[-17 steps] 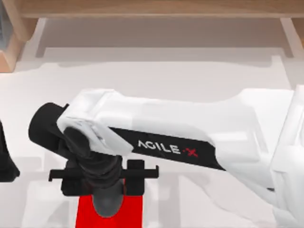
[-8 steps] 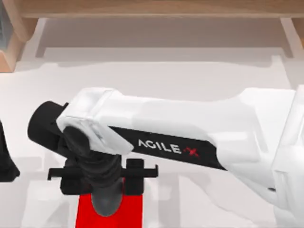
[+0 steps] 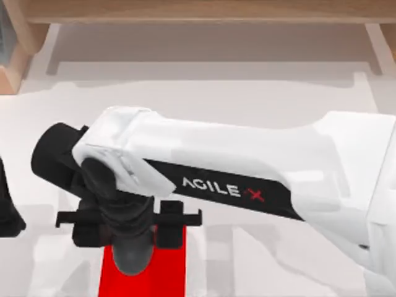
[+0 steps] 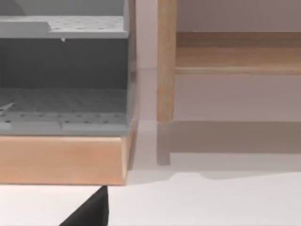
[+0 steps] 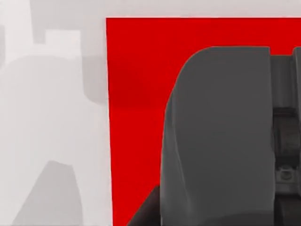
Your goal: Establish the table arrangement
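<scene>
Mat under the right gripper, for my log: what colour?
Plain red mat, best in the right wrist view.

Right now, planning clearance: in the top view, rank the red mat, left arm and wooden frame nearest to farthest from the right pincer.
1. Red mat: directly under the right pincer.
2. Left arm: view's left edge.
3. Wooden frame: along the top.

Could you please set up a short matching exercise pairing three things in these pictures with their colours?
Things:
1. small rectangular mat
2. broad smooth flat tabletop
3. light frame along the far edge

Colours:
A. white
B. wooden tan
C. red

Pairs: 1-C, 2-A, 3-B
</scene>
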Action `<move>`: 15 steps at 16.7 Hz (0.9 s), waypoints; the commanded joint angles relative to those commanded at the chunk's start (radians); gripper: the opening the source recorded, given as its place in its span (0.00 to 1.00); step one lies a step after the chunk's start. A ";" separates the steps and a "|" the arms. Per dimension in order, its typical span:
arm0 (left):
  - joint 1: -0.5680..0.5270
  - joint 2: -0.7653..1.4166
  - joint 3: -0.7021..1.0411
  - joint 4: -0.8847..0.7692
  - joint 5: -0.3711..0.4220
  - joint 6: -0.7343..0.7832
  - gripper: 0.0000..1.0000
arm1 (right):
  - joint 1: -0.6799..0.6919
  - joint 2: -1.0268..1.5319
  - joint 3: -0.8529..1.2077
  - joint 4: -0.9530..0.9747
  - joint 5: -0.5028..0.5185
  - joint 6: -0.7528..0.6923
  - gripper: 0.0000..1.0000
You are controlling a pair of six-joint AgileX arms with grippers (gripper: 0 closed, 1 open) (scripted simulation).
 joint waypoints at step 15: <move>0.000 0.000 0.000 0.000 0.000 0.000 1.00 | 0.002 0.037 -0.047 0.019 -0.004 -0.005 0.08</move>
